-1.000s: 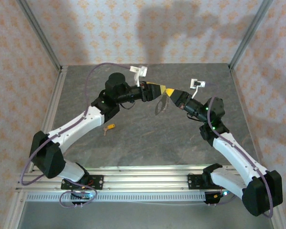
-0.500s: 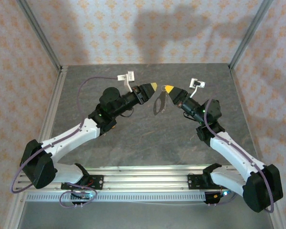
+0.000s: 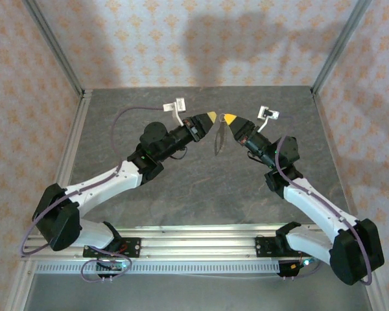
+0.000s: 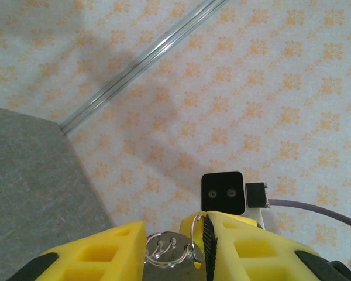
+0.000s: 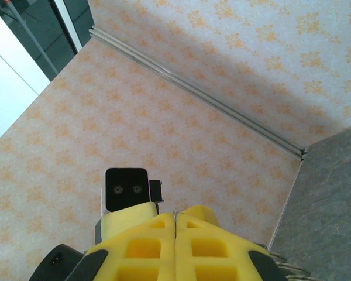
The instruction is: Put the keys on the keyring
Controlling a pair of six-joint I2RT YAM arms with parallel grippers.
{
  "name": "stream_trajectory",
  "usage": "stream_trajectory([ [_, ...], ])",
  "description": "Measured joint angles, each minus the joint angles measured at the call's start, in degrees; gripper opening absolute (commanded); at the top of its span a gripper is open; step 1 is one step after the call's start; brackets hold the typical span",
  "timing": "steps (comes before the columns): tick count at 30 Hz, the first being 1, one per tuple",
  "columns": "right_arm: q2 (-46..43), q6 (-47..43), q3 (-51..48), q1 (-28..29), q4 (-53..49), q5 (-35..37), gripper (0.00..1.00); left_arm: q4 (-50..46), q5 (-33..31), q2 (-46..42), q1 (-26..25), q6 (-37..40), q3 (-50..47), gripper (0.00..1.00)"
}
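High over the middle of the grey table [image 3: 201, 188], my two yellow-tipped grippers nearly meet tip to tip. The right gripper [image 3: 227, 119] [image 5: 174, 215] is shut, and the keyring [image 3: 218, 139] hangs from its tip as a thin wire loop. Coils of the keyring [image 5: 284, 264] show at the lower right of the right wrist view. The left gripper [image 3: 211, 117] [image 4: 172, 231] has the keyring [image 4: 169, 249] just ahead of its fingers: in its wrist view, wire coils and a flat metal piece fill the narrow gap from pad to pad. The keys are hidden.
Patterned walls and metal corner posts [image 3: 334, 48] enclose the table. A slotted rail [image 3: 194, 243] runs along the near edge by the arm bases. Each wrist view shows the other arm's black camera block [image 4: 222, 192] [image 5: 127, 188] close ahead.
The left arm has swung in to the right gripper's tip and its jaws have narrowed just short of the hanging keyring. A small yellow-headed key seen on the table earlier is now hidden by the left arm.
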Motion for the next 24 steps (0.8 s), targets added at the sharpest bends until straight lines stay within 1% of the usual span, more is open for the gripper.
stream_trajectory([
  [8, 0.6, 0.4, -0.1, 0.3, 0.5, 0.1, 0.00, 1.6, 0.0, 0.9, -1.0, -0.3, 0.0, 0.31],
  [16, 1.0, 0.4, -0.1, 0.3, 0.5, 0.1, 0.00, 2.9, 0.0, 1.5, -1.3, -0.7, 0.0, 0.27],
  [24, 1.0, 0.4, -0.1, 0.4, 0.5, 0.0, 0.00, 2.9, 0.2, 2.0, -1.9, -0.8, 0.0, 0.27],
])
